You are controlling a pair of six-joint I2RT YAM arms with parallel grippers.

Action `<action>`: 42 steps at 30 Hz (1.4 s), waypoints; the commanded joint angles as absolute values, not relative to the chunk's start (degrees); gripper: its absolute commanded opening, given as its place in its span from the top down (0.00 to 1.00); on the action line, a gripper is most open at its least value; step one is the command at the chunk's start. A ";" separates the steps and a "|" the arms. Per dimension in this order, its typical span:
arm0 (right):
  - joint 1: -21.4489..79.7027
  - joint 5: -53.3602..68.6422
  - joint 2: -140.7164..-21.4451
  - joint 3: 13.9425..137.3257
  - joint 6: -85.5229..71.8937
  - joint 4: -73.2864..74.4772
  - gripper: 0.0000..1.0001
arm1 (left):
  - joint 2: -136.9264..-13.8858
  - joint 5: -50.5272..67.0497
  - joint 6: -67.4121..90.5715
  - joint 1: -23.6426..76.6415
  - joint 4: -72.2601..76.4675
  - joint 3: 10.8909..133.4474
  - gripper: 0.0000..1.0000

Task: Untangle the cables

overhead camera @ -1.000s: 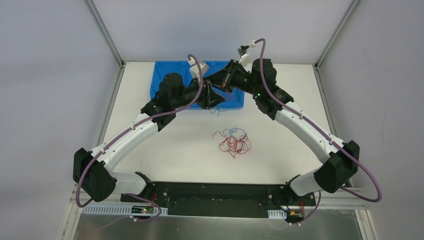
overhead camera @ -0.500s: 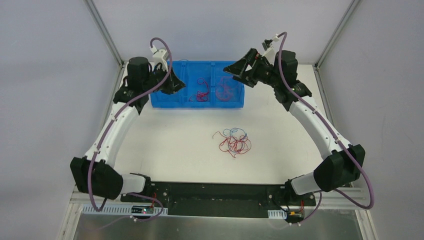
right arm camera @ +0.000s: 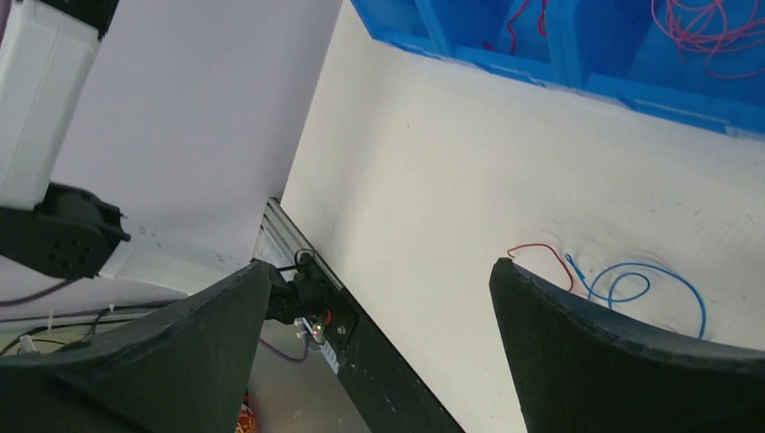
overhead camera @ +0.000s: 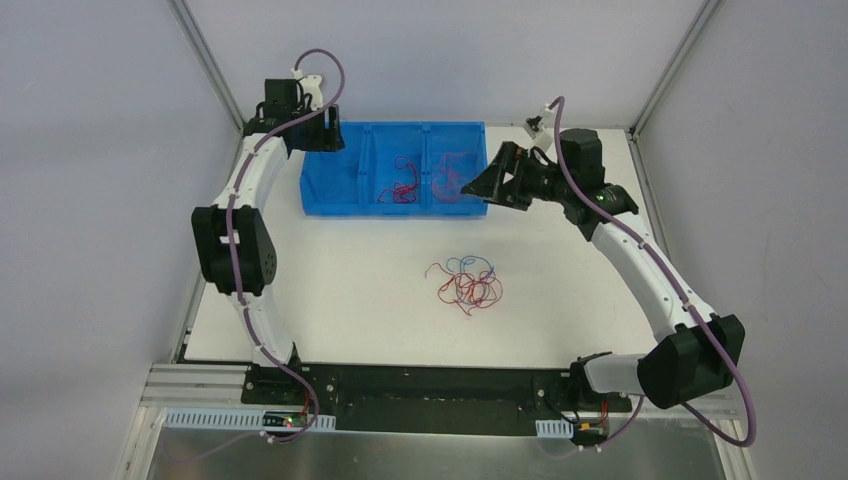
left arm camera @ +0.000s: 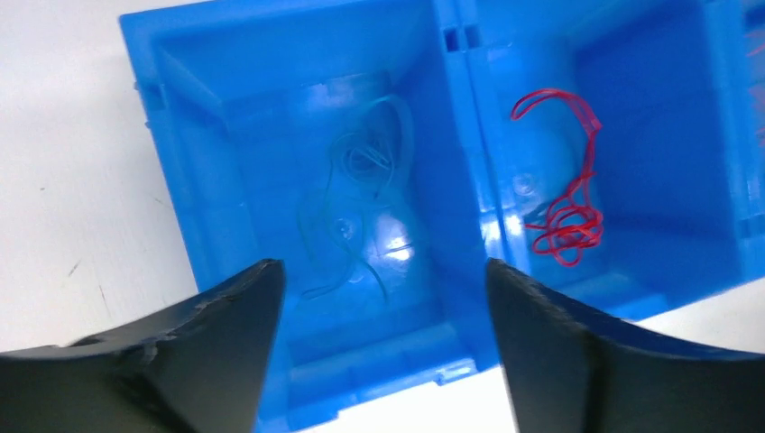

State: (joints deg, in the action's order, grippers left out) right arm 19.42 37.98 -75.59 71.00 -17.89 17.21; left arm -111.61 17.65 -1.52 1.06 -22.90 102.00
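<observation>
Inside the bin point(overhead camera: 395, 211) you have some cables point(overhead camera: 403, 185) sorted; near it a tangle point(overhead camera: 468, 285) lies unsorted; left fingers point(left arm camera: 207, 352) and right fingers point(right arm camera: 595, 361) apart, empty.

I see a bin point(overhead camera: 350, 208) at the back of the table point(overhead camera: 330, 300), its three compartments side by side. A first bunch point(left arm camera: 361, 203) of cables lies in the left compartment, a second bunch point(overhead camera: 402, 183) in the middle one, and a third bunch point(overhead camera: 452, 178) in the right one. A tangle point(overhead camera: 466, 285) lies on the table before the bin. My left gripper point(overhead camera: 327, 136) hangs above the bin's left end. My right gripper point(overhead camera: 480, 185) is at its right end.
</observation>
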 commanded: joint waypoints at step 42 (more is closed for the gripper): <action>22.38 24.62 -99.14 60.48 16.30 47.62 1.00 | -108.76 33.85 13.16 38.38 7.91 68.19 0.22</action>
State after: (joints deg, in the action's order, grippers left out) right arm 22.41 25.67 -101.38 60.90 13.45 45.34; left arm -107.37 36.01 8.38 37.65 0.21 64.95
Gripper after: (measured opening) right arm 0.011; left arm 0.770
